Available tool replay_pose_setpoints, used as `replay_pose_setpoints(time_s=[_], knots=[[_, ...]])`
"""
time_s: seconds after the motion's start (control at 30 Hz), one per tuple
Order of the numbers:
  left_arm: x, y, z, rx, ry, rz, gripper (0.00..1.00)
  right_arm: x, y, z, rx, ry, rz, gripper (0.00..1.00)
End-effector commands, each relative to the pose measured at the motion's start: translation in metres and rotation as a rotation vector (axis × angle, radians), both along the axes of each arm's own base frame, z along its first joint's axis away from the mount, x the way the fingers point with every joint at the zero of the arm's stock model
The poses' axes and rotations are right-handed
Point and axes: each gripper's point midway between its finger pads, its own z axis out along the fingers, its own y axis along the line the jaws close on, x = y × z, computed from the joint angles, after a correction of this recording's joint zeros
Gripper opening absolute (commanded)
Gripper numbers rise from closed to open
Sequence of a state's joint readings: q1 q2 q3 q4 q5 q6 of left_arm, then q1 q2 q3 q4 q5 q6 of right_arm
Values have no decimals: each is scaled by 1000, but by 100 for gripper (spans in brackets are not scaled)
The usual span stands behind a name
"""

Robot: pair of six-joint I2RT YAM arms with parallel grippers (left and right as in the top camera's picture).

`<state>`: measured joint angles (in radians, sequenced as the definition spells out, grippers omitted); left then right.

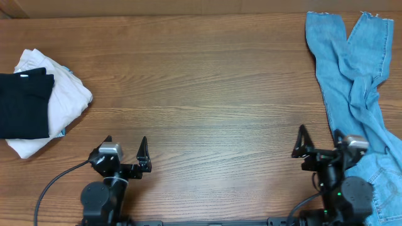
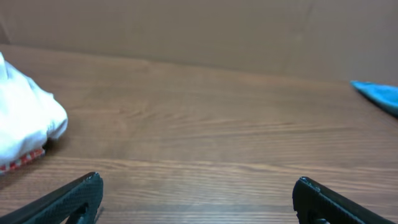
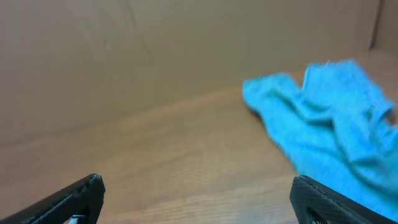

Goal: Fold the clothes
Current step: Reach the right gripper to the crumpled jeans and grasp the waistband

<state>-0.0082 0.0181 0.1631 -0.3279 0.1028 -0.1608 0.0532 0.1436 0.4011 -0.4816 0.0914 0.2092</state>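
- At the near edge of the table (image 1: 201, 81), the left gripper (image 1: 125, 144) was held well up with its two black fingers spread wide apart and nothing between them. The left wrist view showed the same: the left gripper (image 2: 198, 186) was gaping over bare wood grain.
- Also at the near edge, toward the right, the right gripper (image 1: 320, 135) had its fingers equally far apart and empty. In its own wrist view the right gripper (image 3: 198, 186) framed bare tabletop, with blue cloth showing above its right finger and partly into the gap between the fingers.
- The jeans (image 1: 352, 69) lay along the right side of the table. Their wider near part spread beside and partly under the right arm as seen from above, running off the right edge of the overhead view. Neither gripper touched them.
- On the left side, a little farther in than the left gripper, a white garment (image 1: 69, 94) lay in a loose folded heap, with a black garment (image 1: 25, 100) folded on top of its left part. The left wrist view caught the white garment (image 2: 28, 124) at its left margin, with a reddish patterned strip along its lower edge.
- Farther out, the jeans' two legs stretched toward the far edge, rumpled and pressed together midway, then parting into a narrow V.
- Their frayed hems ended close to the table's far edge at the right corner. A tip of the jeans (image 2: 379, 94) showed at the far right in the left wrist view, and the jeans (image 3: 323, 124) looked bunched in the right wrist view.
- Behind the table stood a plain brown cardboard wall (image 2: 186, 31).
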Motion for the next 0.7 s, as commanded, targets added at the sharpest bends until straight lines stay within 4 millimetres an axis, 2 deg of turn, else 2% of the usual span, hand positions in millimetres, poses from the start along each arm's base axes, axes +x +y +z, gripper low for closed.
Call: replay_pose_setpoints(time_s=[0.0,0.07,0.17,0.23,0.27,0.37,0.5,0.57,0.67], knots=[[-17,-6,61,-35,-44,-32,100,1,-15,28,53,106,-103,100],[-20,-4,77,-18,-24,-19,100,4,-15,33,47,201,-109,100],[-19,0,87,14,49,-4,100,9,-15,36,30,357,-115,100],[-17,-3,86,24,116,-22,100,19,-14,43,19,416,-111,100],[-14,-6,83,19,185,-39,100,30,-9,48,14,453,-82,100],[-6,-9,75,12,267,-60,100,45,-16,45,-23,498,-123,100],[3,-19,65,-11,335,-115,100,50,-68,6,-55,660,-410,100],[6,-20,59,-12,362,-116,100,54,-83,-25,-50,787,-456,100],[8,-20,55,-14,379,-117,100,51,-99,-81,-20,1027,-478,100]])
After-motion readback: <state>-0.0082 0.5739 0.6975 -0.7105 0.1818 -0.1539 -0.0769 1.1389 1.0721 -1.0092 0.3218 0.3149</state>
